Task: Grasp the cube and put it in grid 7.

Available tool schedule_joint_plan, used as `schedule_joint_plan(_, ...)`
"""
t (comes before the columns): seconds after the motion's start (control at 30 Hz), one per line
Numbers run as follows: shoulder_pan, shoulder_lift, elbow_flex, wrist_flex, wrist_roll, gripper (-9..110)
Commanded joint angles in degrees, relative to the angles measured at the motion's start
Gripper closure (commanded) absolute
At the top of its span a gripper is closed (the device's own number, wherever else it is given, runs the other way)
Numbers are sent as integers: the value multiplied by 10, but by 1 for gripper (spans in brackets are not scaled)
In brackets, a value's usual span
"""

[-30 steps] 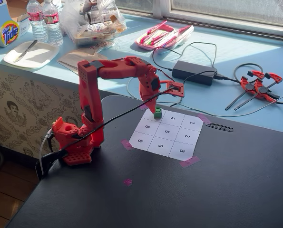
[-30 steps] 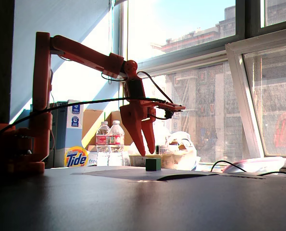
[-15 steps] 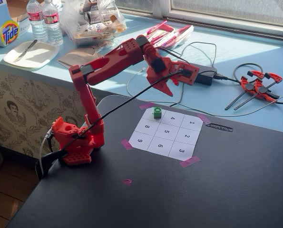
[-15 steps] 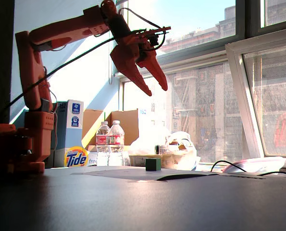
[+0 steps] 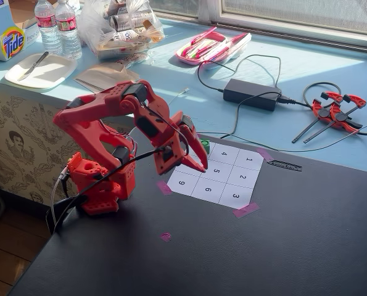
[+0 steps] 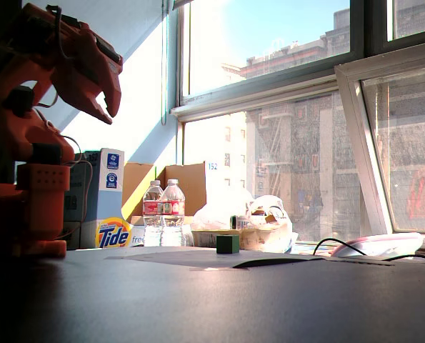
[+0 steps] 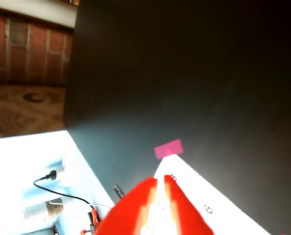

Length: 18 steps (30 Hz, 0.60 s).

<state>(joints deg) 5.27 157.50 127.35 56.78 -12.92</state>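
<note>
The gripper [image 5: 192,165] was empty, jaws nearly closed (narrow gap); the green cube [image 6: 228,244] sat apart; a box read "Tide" [image 6: 113,234].

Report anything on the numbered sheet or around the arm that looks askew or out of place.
Nothing stands out. The cube sits upright on the corner cell of the numbered sheet, which lies flat under its pink tape tabs. The gripper is empty, folded back near the base.
</note>
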Motion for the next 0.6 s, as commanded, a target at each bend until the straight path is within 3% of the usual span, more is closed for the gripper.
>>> schedule_joint_plan(0.0,43,125,152,-21,18,101)
schedule_joint_plan(0.57,20,291,410,-55,91,101)
